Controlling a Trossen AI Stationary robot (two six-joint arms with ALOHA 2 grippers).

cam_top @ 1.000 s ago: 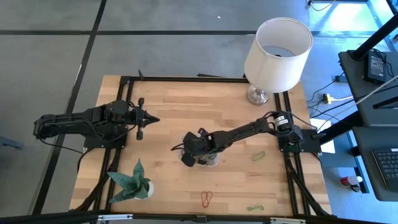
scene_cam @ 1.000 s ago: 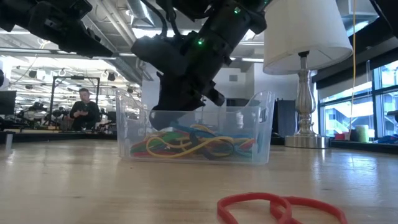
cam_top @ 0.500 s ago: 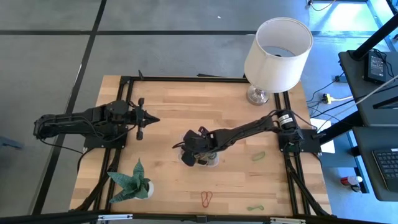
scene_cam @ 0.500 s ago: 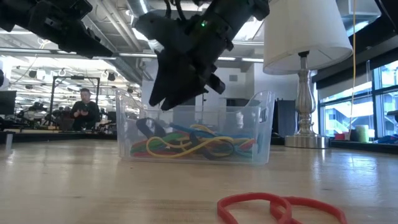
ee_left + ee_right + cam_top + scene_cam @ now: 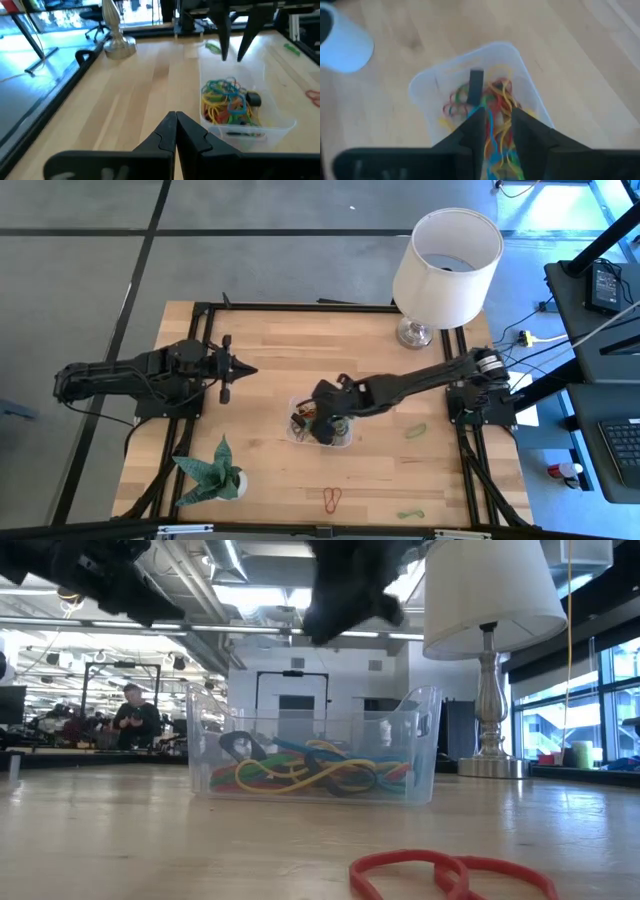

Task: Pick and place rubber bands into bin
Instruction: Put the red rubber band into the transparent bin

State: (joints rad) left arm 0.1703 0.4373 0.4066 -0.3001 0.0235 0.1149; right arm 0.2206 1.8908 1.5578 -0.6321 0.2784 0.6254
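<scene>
Most of the job looks done: the bin (image 5: 322, 426) on the bench (image 5: 270, 340) already holds a tangled heap of rubber bands (image 5: 300, 772) in many colours. The right claw (image 5: 327, 402) hangs above the bin with its fingers parted and nothing between them. Left to fetch, as far as shows: a red band (image 5: 331, 499) in front of the bin near the bench's edge, and two green bands (image 5: 415, 430) off to the bin's right. The left claw (image 5: 243, 371) waits clenched and empty, well left of the bin
</scene>
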